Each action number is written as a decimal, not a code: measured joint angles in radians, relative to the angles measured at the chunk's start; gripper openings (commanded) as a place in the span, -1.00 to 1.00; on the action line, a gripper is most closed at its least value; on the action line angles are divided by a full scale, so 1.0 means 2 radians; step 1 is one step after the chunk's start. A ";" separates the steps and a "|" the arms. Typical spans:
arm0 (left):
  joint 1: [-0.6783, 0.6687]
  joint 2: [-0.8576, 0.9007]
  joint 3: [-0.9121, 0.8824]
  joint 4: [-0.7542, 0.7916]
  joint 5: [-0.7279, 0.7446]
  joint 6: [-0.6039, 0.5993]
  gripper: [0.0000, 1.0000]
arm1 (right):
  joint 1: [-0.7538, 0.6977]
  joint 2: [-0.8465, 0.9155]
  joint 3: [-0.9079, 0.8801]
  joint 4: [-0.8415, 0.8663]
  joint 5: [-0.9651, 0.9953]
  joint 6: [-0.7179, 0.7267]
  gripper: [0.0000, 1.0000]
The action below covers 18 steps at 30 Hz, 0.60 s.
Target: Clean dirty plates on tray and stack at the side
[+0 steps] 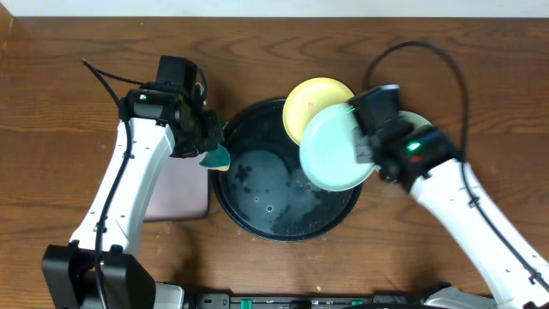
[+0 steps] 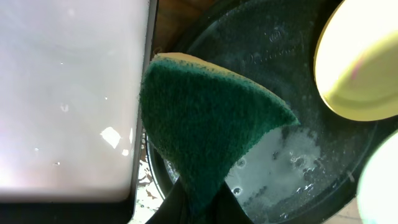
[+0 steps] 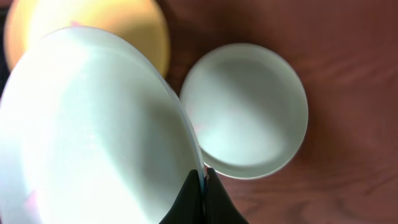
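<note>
Mint plate (image 1: 333, 150), smooth, pinched by right gripper (image 3: 202, 179); left gripper (image 2: 196, 205) clamps green sponge (image 2: 205, 118).

Second mint plate (image 1: 420, 120): mostly under the right arm (image 1: 446, 176), just a sliver peeking out overhead.
Yellow plate (image 1: 313, 96): lower right edge tucked beneath the held mint plate (image 1: 330, 154).
Left gripper (image 2: 198, 205): fingertips lost behind the green sponge (image 2: 205, 118).
Pink tray (image 2: 68, 93): sharp, running off the left wrist view's left and top edges.
</note>
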 measured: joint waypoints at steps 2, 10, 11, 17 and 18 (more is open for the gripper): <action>0.000 0.000 0.000 0.000 0.000 0.001 -0.85 | -0.051 0.000 0.000 0.000 -0.033 -0.004 -0.98; 0.000 0.000 0.000 0.000 0.000 0.003 -0.85 | -0.216 0.000 0.000 -0.010 -0.094 -0.028 -0.98; 0.000 0.000 0.000 0.000 0.000 0.003 -0.85 | -0.233 0.001 0.000 -0.010 -0.097 -0.031 -0.98; 0.000 0.000 0.000 0.000 0.000 0.003 -0.85 | -0.288 0.026 -0.002 -0.008 -0.102 -0.039 -0.97; 0.000 0.000 0.000 0.000 0.000 0.003 -0.85 | -0.291 0.034 -0.002 -0.007 -0.102 -0.040 -0.98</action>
